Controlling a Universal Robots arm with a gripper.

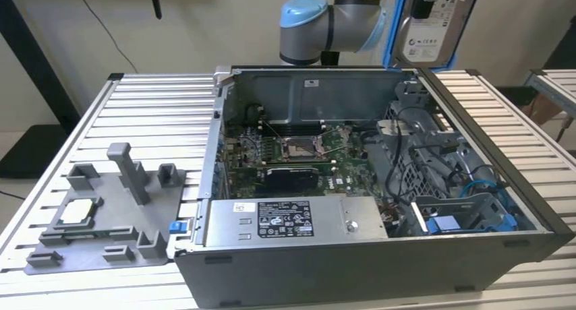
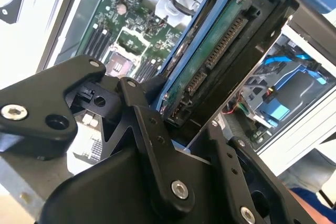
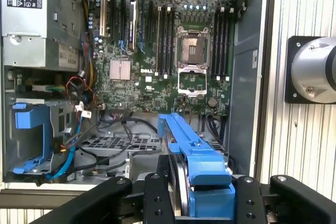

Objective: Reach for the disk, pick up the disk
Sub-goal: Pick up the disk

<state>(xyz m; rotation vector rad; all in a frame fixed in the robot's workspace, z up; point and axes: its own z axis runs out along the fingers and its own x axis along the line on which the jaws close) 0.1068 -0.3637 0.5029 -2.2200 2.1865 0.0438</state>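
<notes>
The disk point(image 1: 430, 34), a silver-grey drive with a white label in a blue bracket, hangs upright above the far right corner of the open computer case in the exterior view. In both wrist views my gripper point(image 2: 181, 124) point(image 3: 199, 198) is shut on the disk, its black fingers point(image 2: 139, 111) pressing on the two sides. The disk's connector edge and green board point(image 2: 220, 40) show in the second wrist view. Its blue bracket point(image 3: 202, 163) shows in the first wrist view, above the case interior.
The open computer case point(image 1: 360, 276) holds a motherboard point(image 1: 288, 148), a power supply point(image 1: 288, 219), cables and a blue clip point(image 1: 446, 224) in the drive bay. A grey fixture point(image 1: 108, 215) with a small white-grey chip point(image 1: 79, 209) lies at the exterior view's left.
</notes>
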